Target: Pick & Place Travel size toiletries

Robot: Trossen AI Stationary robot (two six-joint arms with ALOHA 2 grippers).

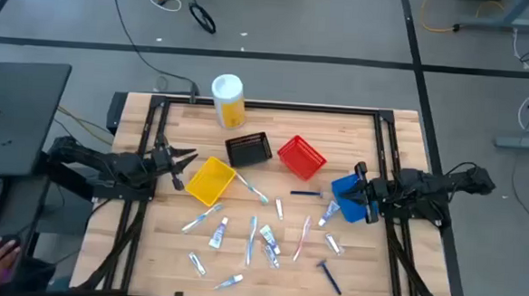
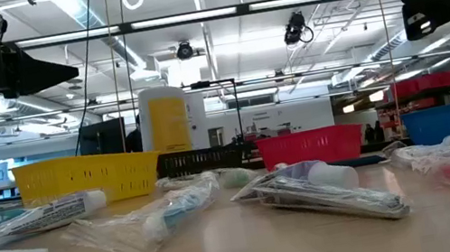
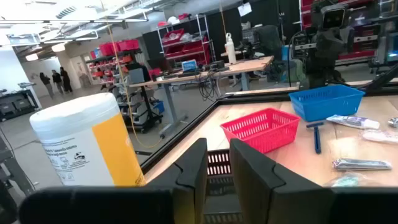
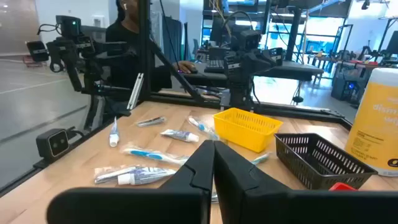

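The tabletop is pale, striped wood. Four mesh baskets: yellow, black, red, blue. The canister is white with a yellow label. The toiletries are mostly white and light blue; the razor is dark blue. Both arms are dark.

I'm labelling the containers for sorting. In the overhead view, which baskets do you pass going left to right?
yellow basket → black basket → red basket → blue basket
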